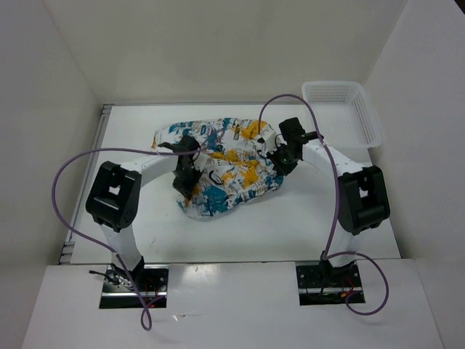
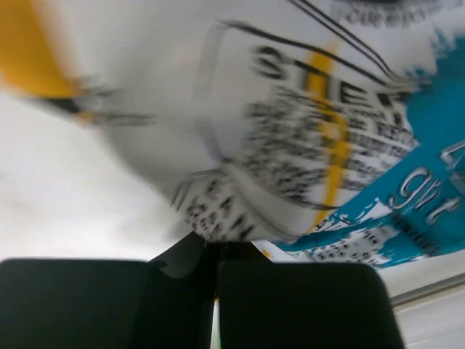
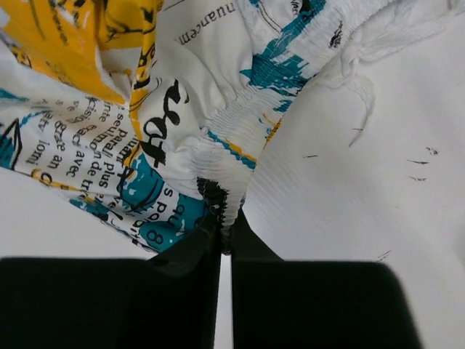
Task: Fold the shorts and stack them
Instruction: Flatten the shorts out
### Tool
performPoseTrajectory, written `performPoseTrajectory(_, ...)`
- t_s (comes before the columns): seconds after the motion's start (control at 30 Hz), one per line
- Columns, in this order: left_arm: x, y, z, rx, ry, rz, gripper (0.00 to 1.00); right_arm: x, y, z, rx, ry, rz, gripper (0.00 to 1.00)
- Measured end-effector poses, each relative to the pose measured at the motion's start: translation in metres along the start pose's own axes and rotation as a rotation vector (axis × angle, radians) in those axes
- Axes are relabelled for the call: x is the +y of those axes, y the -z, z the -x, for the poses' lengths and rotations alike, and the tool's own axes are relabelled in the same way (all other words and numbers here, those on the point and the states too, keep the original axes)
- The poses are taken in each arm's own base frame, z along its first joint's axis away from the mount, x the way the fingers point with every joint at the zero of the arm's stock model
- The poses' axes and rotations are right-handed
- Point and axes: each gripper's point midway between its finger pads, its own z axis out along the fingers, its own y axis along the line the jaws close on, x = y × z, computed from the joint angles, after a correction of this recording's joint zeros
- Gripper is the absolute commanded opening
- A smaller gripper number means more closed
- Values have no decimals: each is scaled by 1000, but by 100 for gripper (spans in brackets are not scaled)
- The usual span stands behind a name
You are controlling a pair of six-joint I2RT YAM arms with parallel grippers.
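There are two grippers, and both are closed on cloth. The left gripper [image 2: 212,249] has its jaws pressed together, with a fold of the shorts [image 1: 232,171] pinched at the tips, at the near left side of the heap. The right gripper [image 3: 224,231] is narrow and holds the gathered elastic edge at the right side. The shorts lie as one crumpled heap in the middle of the table [image 1: 327,218]; I cannot tell if it is one piece or two. One white basket [image 1: 372,125] stands at the far right corner, apart from the heap.
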Motion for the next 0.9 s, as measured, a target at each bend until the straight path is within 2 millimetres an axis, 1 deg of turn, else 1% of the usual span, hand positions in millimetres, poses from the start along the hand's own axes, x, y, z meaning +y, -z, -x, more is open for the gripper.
performPoseTrajectory(0.07, 22, 12, 18, -23, 55, 27, 0, 3, -1, 2, -6, -3, 12, 0)
performPoseTrajectory(0.1, 40, 24, 32, -61, 93, 55, 0, 4, -1, 3, -10, -4, 18, 0)
performPoseTrajectory(0.13, 60, 40, 49, -114, 129, 88, 0, 6, -1, 5, -13, -2, 22, 0)
performPoseTrajectory(0.2, 100, 83, 93, -271, 180, 184, 3, 14, -2, 10, -28, 10, 43, 0)
performPoseTrajectory(0.23, 114, 104, 113, -353, 190, 227, 11, 19, -3, 14, -39, 17, 57, 0)
performPoseTrajectory(0.27, 122, 126, 132, -429, 190, 266, 18, 24, -4, 18, -51, 25, 72, 0)
performPoseTrajectory(0.3, 122, 142, 147, -486, 179, 292, 26, 29, -5, 22, -59, 37, 80, 0)
performPoseTrajectory(0.33, 117, 154, 160, -532, 160, 307, 32, 34, -5, 24, -63, 48, 90, 0)
performPoseTrajectory(0.37, 106, 162, 172, -567, 136, 312, 42, 38, -6, 26, -66, 54, 99, 0)
performPoseTrajectory(0.4, 91, 163, 181, -589, 101, 303, 51, 43, -7, 27, -67, 57, 110, 0)
performPoseTrajectory(0.43, 73, 160, 187, -597, 65, 286, 58, 45, -7, 28, -69, 58, 116, 0)
performPoseTrajectory(0.47, 54, 153, 191, -591, 28, 264, 67, 47, -8, 29, -69, 55, 121, 0)
performPoseTrajectory(0.53, 21, 131, 193, -565, -40, 223, 74, 47, -10, 29, -68, 44, 123, 0)
performPoseTrajectory(0.6, -1, 105, 186, -510, -86, 189, 79, 47, -12, 28, -63, 35, 122, 0)
performPoseTrajectory(0.63, -6, 96, 183, -485, -96, 178, 81, 46, -12, 28, -63, 33, 121, 0)
performPoseTrajectory(0.67, -7, 89, 180, -466, -99, 171, 88, 46, -12, 28, -62, 31, 118, 0)
performPoseTrajectory(0.73, 1, 87, 179, -459, -84, 175, 88, 45, -13, 29, -62, 28, 113, 0)
performPoseTrajectory(0.77, 7, 91, 180, -463, -69, 182, 89, 45, -13, 28, -62, 28, 112, 0)
performPoseTrajectory(0.8, 14, 96, 181, -473, -56, 189, 93, 45, -13, 28, -61, 28, 110, 0)
performPoseTrajectory(0.9, 31, 122, 191, -517, -20, 213, 94, 43, -15, 27, -55, 29, 104, 0)
